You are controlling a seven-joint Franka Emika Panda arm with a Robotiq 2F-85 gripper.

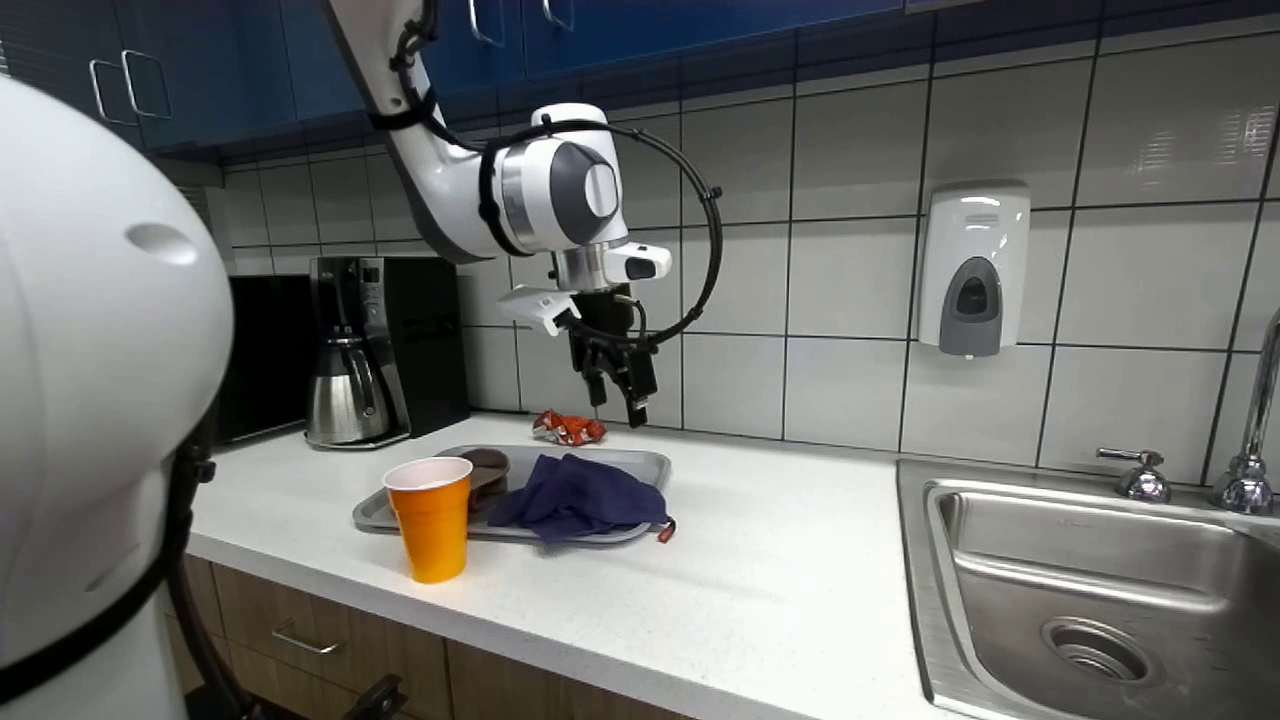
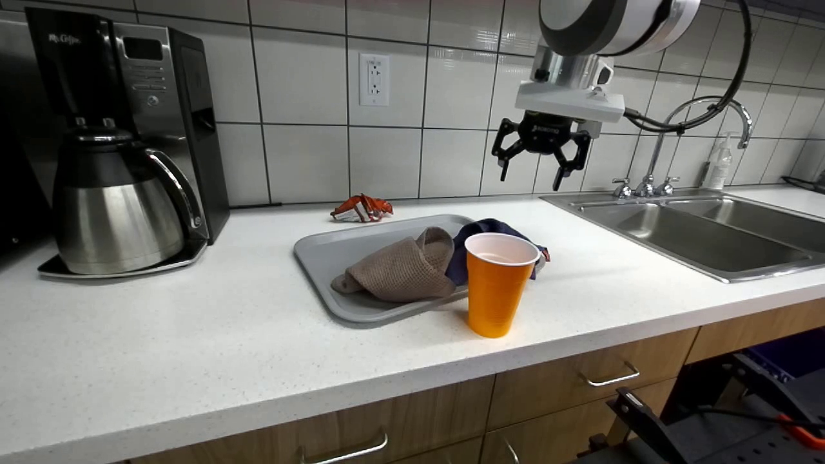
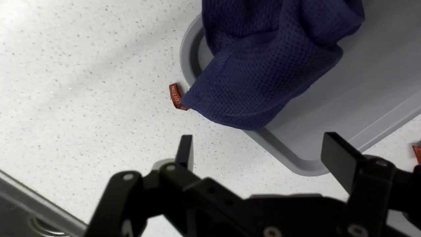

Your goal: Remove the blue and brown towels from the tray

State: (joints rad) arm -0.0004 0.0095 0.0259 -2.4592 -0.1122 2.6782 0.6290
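The grey tray [image 1: 645, 467] lies on the white counter, and its bare floor shows in an exterior view [image 2: 341, 248] and the wrist view [image 3: 309, 128]. The crumpled blue towel [image 1: 585, 495] lies on the tray's sink-side end and hangs over the rim. It also shows in an exterior view [image 2: 456, 261] and the wrist view [image 3: 263, 75], with a red tag on the counter. The folded brown towel [image 2: 406, 270] lies beside it [image 1: 487, 475], outside the wrist view. My gripper [image 1: 618, 405] is open and empty, above the counter near the tray's sink-side end [image 2: 532, 179], fingers spread [image 3: 260, 144].
An orange cup [image 1: 432, 530] stands against or just in front of the tray's front edge [image 2: 497, 296]. A red wrapper [image 2: 362, 209] lies behind the tray. A coffee maker [image 2: 187, 129] stands on one side, the sink [image 1: 915, 580] on the other. A tiled wall is behind.
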